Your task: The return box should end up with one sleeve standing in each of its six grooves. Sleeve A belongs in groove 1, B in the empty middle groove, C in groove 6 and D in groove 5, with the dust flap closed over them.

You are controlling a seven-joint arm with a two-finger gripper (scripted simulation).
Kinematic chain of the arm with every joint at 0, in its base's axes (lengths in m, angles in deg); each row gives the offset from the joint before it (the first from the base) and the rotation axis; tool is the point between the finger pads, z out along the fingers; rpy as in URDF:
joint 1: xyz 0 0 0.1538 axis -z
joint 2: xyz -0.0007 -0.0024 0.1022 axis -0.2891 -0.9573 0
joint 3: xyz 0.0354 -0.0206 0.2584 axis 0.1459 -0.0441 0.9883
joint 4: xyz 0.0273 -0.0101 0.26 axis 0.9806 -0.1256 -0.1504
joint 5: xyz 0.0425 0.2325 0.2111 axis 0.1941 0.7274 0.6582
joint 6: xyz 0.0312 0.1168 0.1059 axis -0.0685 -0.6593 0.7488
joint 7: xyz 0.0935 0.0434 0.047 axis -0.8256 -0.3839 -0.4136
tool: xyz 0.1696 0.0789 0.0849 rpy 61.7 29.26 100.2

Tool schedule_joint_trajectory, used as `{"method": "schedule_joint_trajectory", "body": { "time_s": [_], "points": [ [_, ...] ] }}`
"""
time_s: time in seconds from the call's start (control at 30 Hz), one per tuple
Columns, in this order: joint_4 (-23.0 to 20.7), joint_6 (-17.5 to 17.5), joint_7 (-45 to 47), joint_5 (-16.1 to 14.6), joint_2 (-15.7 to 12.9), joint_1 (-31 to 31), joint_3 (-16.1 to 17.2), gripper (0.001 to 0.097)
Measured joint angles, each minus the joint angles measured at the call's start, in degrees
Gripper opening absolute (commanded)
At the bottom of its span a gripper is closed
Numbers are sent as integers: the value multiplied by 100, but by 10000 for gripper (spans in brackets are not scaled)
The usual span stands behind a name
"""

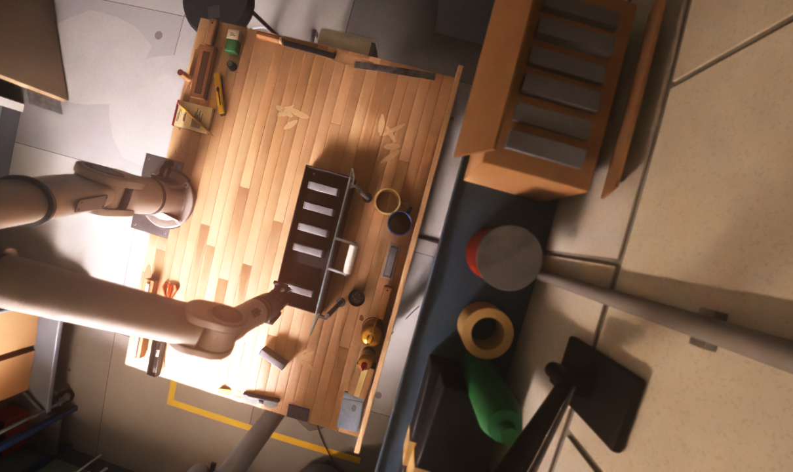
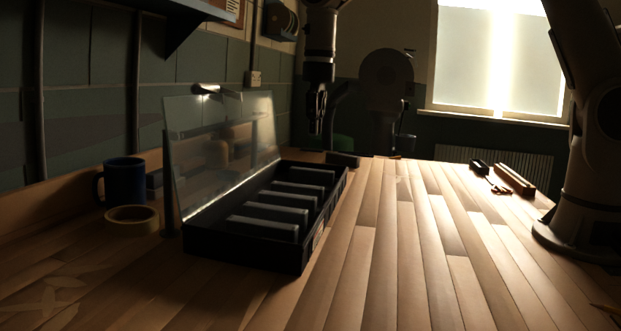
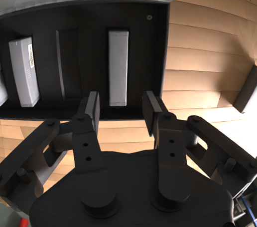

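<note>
My gripper (image 3: 120, 109) (image 2: 315, 129) (image 1: 281, 289) hangs above the end of the black return box (image 2: 265, 207) (image 1: 315, 238) nearest the window, over its front edge. A grey sleeve (image 3: 118, 68) stands in the end groove below me, and the groove beside it (image 3: 68, 63) is empty. Further along stand more sleeves, the nearest labelled (image 3: 24, 71). The clear dust flap (image 2: 219, 144) stands upright behind the box. One loose sleeve (image 2: 342, 159) (image 1: 273, 357) (image 3: 246, 94) lies on the bench past the box's end. The gripper is open and holds nothing.
A blue mug (image 2: 123, 181) and a tape roll (image 2: 131, 218) sit by the wall near the box's other end. The arm's base (image 2: 582, 225) stands at the bench's front edge, and small tools (image 2: 503, 177) lie near the window.
</note>
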Motion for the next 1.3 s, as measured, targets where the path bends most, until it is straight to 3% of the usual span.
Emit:
{"method": "schedule_joint_trajectory", "body": {
  "time_s": [0.23,0.53,0.63,0.97,1.17,1.3],
  "points": [
    [-1,-5,0,0,2,0,0,460],
    [-149,-255,6,3,115,35,5,460],
    [-365,-345,73,17,-30,349,30,460],
    [-1711,-834,455,6,-870,2317,-66,460],
    [-1740,-832,471,42,-904,2363,-3,460],
    [-1565,-449,475,41,-1079,2359,22,460]
  ]
}}
